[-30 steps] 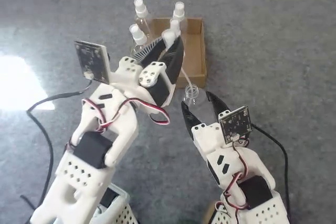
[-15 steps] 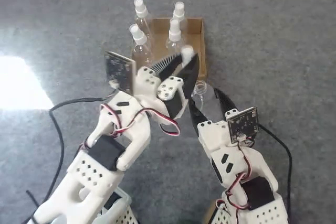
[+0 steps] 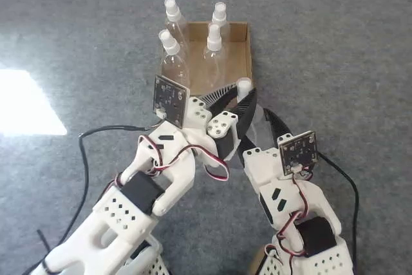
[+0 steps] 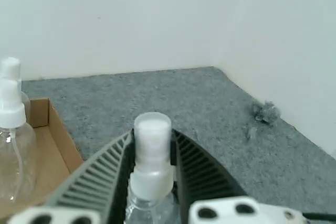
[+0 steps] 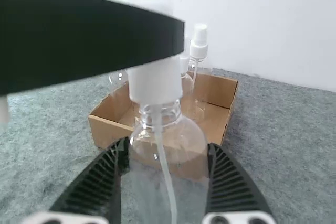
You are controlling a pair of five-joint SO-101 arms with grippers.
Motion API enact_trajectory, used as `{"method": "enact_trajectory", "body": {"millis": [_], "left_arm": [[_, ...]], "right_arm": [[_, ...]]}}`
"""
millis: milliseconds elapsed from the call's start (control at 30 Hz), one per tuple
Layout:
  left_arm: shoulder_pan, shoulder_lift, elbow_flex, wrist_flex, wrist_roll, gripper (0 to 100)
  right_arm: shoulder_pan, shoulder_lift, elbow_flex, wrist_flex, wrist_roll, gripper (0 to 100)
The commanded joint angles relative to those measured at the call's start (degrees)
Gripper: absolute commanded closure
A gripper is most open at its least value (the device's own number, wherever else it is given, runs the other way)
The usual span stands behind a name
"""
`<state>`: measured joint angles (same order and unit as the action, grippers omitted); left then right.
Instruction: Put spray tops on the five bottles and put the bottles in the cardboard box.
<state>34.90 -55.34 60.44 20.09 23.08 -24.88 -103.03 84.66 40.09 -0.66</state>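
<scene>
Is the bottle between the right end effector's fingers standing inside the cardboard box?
No, the right wrist view shows the clear bottle held up in the air in front of the cardboard box, outside its walls.

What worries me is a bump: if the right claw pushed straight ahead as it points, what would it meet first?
Likely the cardboard box, at its near wall, just beyond the clear bottle that the right claw grips. The gap between them is hard to judge.

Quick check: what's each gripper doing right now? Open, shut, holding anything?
Left gripper: shut on the spray top.
Right gripper: shut on the bottle, gripping its body.
</scene>
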Motion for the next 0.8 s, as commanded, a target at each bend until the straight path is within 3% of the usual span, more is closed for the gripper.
{"method": "enact_trajectory", "body": {"millis": [0, 767], "left_arm": [[0.5, -1.2, 0.0, -1.7, -0.4, 99], [-2.1, -1.2, 0.1, -1.8, -2.4, 99]], "right_arm": [[0.9, -1.2, -1.1, -0.7, 2.2, 96.9], [0.9, -1.2, -1.4, -0.7, 2.1, 99.1]]}}
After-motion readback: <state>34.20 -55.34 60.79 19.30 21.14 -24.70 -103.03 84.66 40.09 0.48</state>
